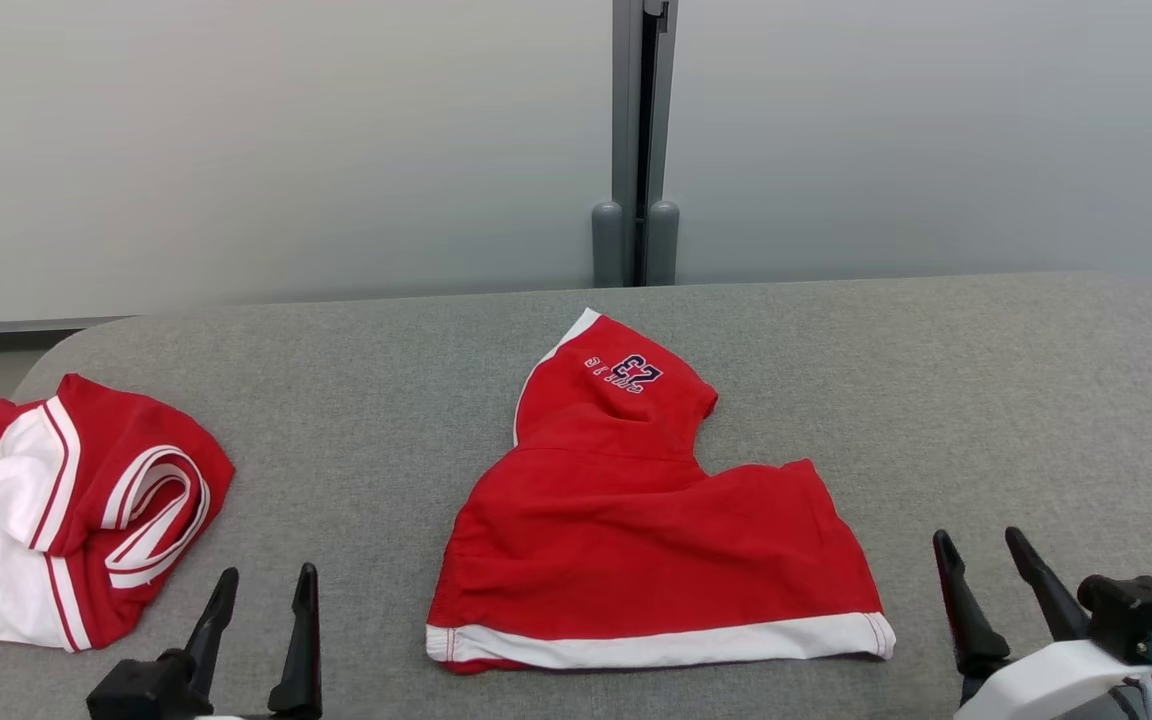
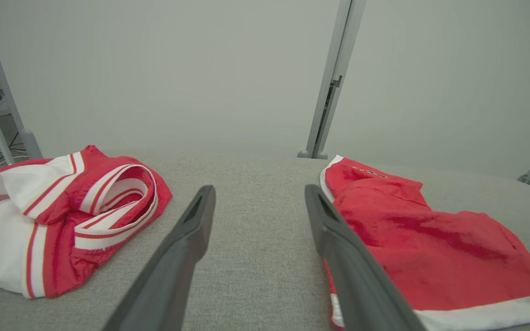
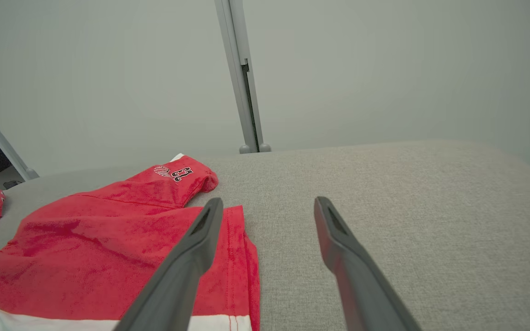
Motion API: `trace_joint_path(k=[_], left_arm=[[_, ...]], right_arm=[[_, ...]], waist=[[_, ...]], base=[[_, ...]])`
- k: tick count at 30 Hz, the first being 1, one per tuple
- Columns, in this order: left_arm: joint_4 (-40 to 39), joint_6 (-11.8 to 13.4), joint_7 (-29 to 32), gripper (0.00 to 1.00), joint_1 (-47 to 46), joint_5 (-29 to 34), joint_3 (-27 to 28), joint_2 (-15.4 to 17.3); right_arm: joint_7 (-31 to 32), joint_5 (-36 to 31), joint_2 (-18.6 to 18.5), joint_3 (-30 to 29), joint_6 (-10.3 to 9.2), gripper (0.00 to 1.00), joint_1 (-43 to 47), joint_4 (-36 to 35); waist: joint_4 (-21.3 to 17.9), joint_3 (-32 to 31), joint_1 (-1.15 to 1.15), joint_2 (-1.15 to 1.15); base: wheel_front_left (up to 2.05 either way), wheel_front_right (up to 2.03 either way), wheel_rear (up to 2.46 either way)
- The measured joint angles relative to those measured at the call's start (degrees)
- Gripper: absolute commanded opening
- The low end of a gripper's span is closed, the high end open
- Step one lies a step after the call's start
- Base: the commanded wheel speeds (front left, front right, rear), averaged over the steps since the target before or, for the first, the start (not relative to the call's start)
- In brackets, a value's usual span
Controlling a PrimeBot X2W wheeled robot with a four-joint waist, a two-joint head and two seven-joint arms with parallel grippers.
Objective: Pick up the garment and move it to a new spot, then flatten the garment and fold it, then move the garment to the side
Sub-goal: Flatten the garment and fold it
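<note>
A red garment point(image 1: 636, 520), shorts with a white hem and a dark "23" print, lies spread on the grey padded table point(image 1: 986, 380), one leg folded up toward the far edge. My left gripper point(image 1: 268, 572) is open at the near edge, left of the shorts, nothing between its fingers. In the left wrist view the gripper point(image 2: 259, 188) points at bare table with the shorts point(image 2: 430, 239) to its right. My right gripper point(image 1: 978, 537) is open near the shorts' right hem corner. The right wrist view shows that gripper point(image 3: 268, 200) just beside the shorts' edge point(image 3: 108, 243).
A second red-and-white garment point(image 1: 66, 510) lies crumpled at the table's left end, also in the left wrist view point(image 2: 62, 220). A grey post point(image 1: 636, 140) and pale wall panels stand behind the table. Bare table lies right of the shorts.
</note>
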Motion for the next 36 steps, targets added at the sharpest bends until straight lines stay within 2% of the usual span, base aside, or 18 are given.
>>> trace_joint_path(k=[10,19,23,34,35,36], left_arm=[[-0.41,-2.41,10.93,1.00,-1.70,-2.68,-4.03,0.11],[7.62,-6.49,22.05,1.00,-4.19,-6.23,-10.21,0.70],[12.05,-7.57,23.38,1.00,-8.86,-7.24,-12.99,1.23],[18.70,-8.02,20.45,1.00,-16.11,-9.60,-18.05,1.57],[19.07,-8.02,20.17,1.00,-16.48,-9.82,-18.52,1.65],[19.45,-8.03,19.87,1.00,-16.84,-10.17,-19.06,1.67]], right_arm=[[15.22,7.02,-1.05,5.73,0.00,1.00,-1.27,6.61],[19.23,9.10,-1.54,8.22,0.00,1.00,-4.49,10.53],[19.81,10.18,-0.99,9.91,0.00,1.00,-5.64,11.01],[18.71,11.13,-1.01,11.44,0.00,1.00,-8.33,13.18],[18.70,11.21,-0.99,11.60,0.00,0.93,-8.54,13.35],[18.64,11.31,-0.96,11.83,0.00,0.60,-8.77,13.45]], waist=[[1.13,1.08,0.00,0.00],[1.56,2.35,0.00,0.00],[1.45,3.86,0.00,0.00],[0.78,6.60,0.00,0.00],[0.75,6.76,0.00,0.00],[0.74,6.91,0.00,0.00]], base=[[0.00,0.00,0.00],[0.00,0.00,0.00],[0.00,0.00,0.00],[0.00,0.00,0.00],[0.00,0.00,0.00],[0.00,0.00,0.00]])
